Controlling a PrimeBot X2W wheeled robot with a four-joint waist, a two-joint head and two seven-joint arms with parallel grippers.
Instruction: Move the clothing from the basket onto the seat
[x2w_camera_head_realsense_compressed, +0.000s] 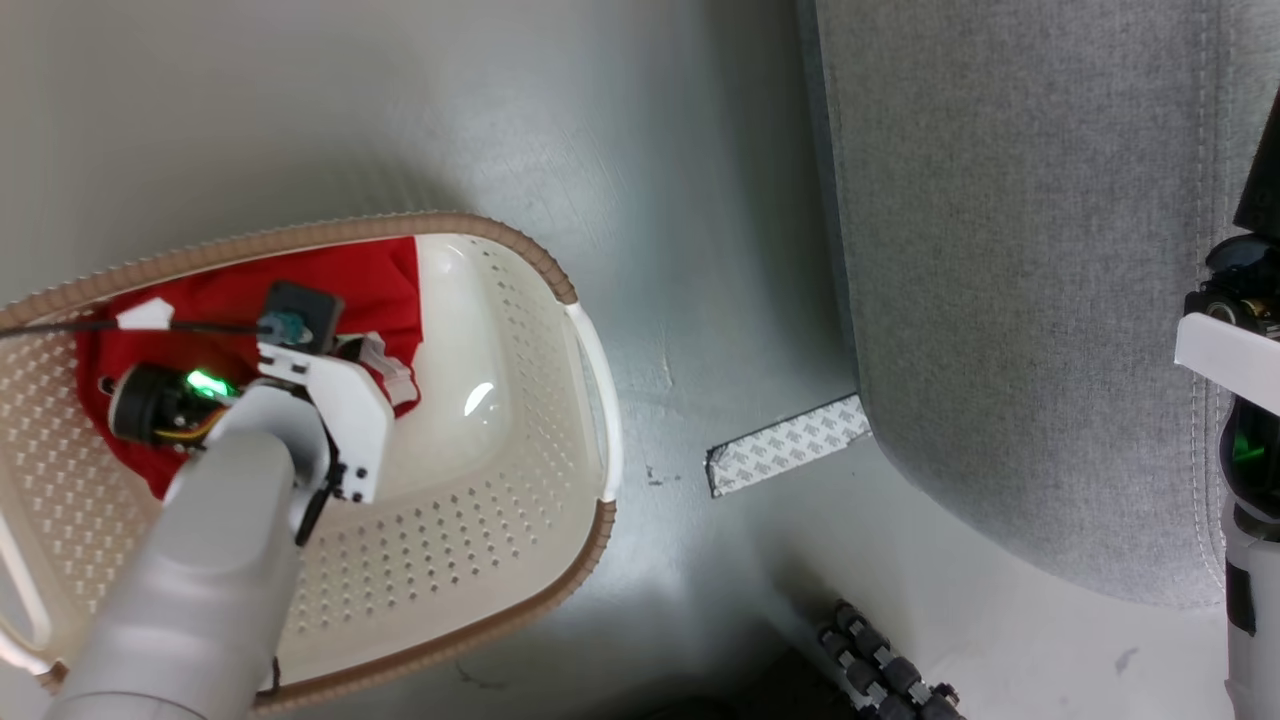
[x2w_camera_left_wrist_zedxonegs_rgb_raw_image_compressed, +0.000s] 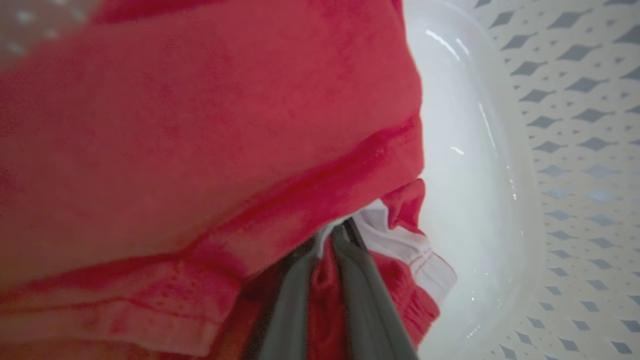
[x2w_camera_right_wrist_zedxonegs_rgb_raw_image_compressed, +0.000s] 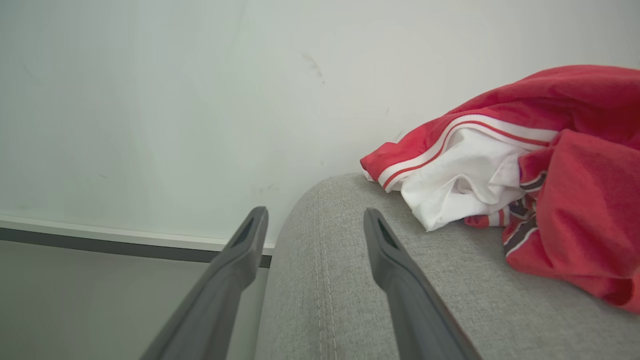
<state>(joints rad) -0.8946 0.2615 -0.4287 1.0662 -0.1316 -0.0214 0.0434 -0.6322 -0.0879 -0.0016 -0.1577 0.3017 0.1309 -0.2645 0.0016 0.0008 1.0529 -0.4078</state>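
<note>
Pale grey arms, white brackets, dark fingers.
left forearm (x2w_camera_head_realsense_compressed: 200, 590): smooth light-grey tube. White plate bracket (x2w_camera_head_realsense_compressed: 345, 405) with small black screws, black round joint (x2w_camera_head_realsense_compressed: 140, 405), green light (x2w_camera_head_realsense_compressed: 207, 382), thin black cable (x2w_camera_head_realsense_compressed: 60, 327). left gripper (x2w_camera_left_wrist_zedxonegs_rgb_raw_image_compressed: 334, 235) and right gripper (x2w_camera_right_wrist_zedxonegs_rgb_raw_image_compressed: 315, 215): long, dark grey, tapered fingers.

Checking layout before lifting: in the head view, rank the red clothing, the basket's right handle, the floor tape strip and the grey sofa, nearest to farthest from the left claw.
1. Red clothing, in the basket, gripped by the left claw.
2. Right handle, basket's sofa side.
3. Tape strip, on the floor.
4. Grey sofa, far right.
</note>
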